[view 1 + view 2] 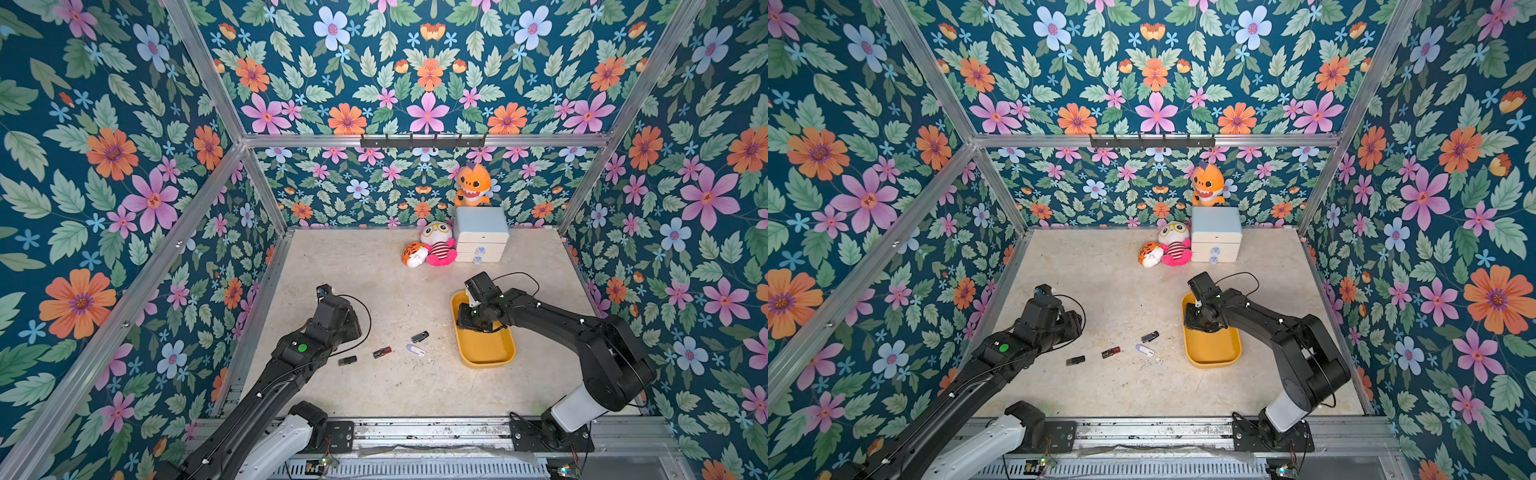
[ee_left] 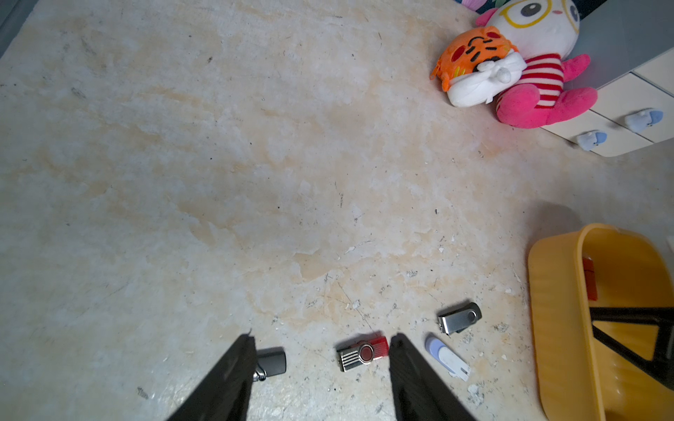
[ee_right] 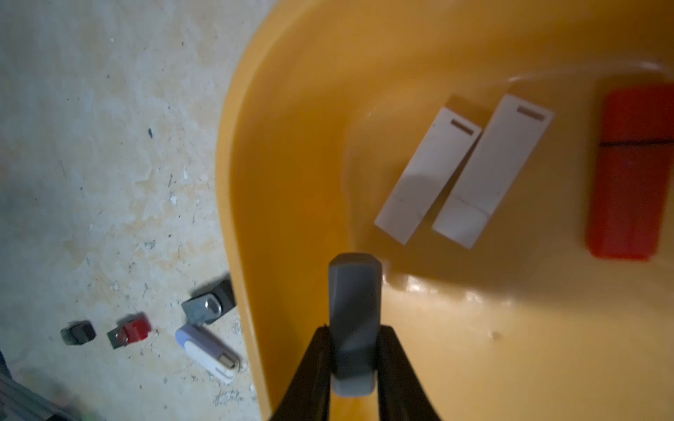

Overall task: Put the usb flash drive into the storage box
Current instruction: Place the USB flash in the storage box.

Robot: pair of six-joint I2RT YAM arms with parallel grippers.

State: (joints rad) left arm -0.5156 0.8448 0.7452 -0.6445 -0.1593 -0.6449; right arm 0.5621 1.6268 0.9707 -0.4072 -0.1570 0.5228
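My right gripper (image 3: 353,331) is shut on a grey usb flash drive (image 3: 353,291), held just above the floor of the yellow storage box (image 3: 240,182), near its far end in both top views (image 1: 486,361). Two white drives (image 3: 428,175) and a red one (image 3: 631,175) lie in the box. On the table left of the box lie a silver swivel drive (image 1: 419,336), a white-lilac drive (image 1: 415,350), a red drive (image 2: 363,353) and a black drive (image 2: 271,361). My left gripper (image 2: 323,340) hangs open above the table, with the red drive seen between its fingers.
A pale blue-and-white drawer cabinet (image 1: 481,235) stands at the back of the table with an orange plush (image 1: 471,185) on top. Two more plush toys (image 1: 436,245) lie against its left side. Patterned walls close in the table.
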